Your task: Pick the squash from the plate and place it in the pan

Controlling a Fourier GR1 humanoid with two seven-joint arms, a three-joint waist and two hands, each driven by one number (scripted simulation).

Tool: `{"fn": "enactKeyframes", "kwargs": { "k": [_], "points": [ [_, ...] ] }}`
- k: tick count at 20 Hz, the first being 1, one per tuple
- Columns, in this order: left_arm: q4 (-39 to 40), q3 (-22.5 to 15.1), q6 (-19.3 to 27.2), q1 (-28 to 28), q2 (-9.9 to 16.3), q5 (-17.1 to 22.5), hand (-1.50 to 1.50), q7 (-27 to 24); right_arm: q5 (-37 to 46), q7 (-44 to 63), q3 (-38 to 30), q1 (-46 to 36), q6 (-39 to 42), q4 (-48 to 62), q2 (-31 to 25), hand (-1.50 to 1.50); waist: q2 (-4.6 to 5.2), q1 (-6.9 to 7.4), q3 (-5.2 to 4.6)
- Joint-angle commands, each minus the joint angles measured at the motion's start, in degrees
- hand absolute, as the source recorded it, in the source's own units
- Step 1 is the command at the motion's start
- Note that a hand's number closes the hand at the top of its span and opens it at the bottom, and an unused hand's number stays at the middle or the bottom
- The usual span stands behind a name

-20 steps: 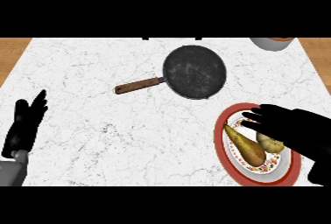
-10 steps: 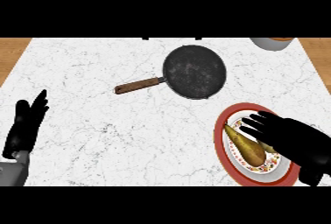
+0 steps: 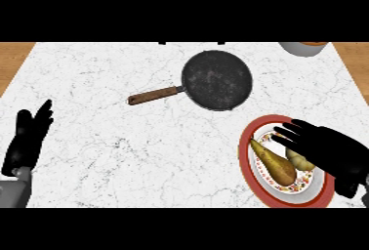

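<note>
White marble with grey veining covers the counter (image 3: 144,161), and strips of wooden surface (image 3: 14,53) show beyond its far corners. Toward the far side lies a dark frying pan (image 3: 216,79), round and empty, its brown wooden handle (image 3: 153,95) pointing toward the left and near side. At the near right sits a plate (image 3: 249,166) with a broad red rim and a patterned white centre. On it lies the squash (image 3: 274,163), tan and elongated, its narrow end pointing to the far left; a paler, rounder bit shows just beside it (whether it is part of the same squash I cannot tell). The right hand (image 3: 328,151) hangs over the plate's right half, fingers (image 3: 292,134) spread apart and fairly straight, reaching above the squash without curling round it. The left hand (image 3: 27,141) rests open at the view's left edge, fingers up and close together. A grey bowl (image 3: 302,48) with something orange inside sits at the far right edge.
</note>
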Motion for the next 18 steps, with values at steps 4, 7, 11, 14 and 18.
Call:
{"fn": "enactKeyframes", "kwargs": {
  "k": [4,7,11,14,18],
  "points": [
    [0.1,2.8,-3.0,2.3,-0.2,-1.4,0.0,-2.7,7.1,-4.8,-0.5,-1.6,-3.1,8.1,6.7,-1.5,0.07,0.23,0.0],
    [-3.7,3.0,-1.9,0.5,-1.5,-2.9,0.0,3.6,7.6,-2.5,-2.2,2.3,2.1,-0.2,7.5,-1.5,-0.03,-0.12,-0.01],
    [-1.0,4.4,-3.6,0.6,-2.3,-3.3,0.0,0.9,12.1,-6.9,-3.3,-1.2,-3.3,10.6,10.7,-1.5,0.04,0.08,0.0],
    [-9.6,4.3,-3.1,4.0,-2.5,-3.7,0.0,5.6,13.5,-4.7,-3.7,3.0,-1.0,6.0,10.8,-1.5,-0.09,0.08,0.01],
    [-4.9,5.1,-3.2,3.2,-4.0,-5.5,0.0,0.8,17.3,-8.7,-4.8,-2.4,-5.2,18.3,13.0,-1.5,0.06,0.33,0.01]
  ]
}}
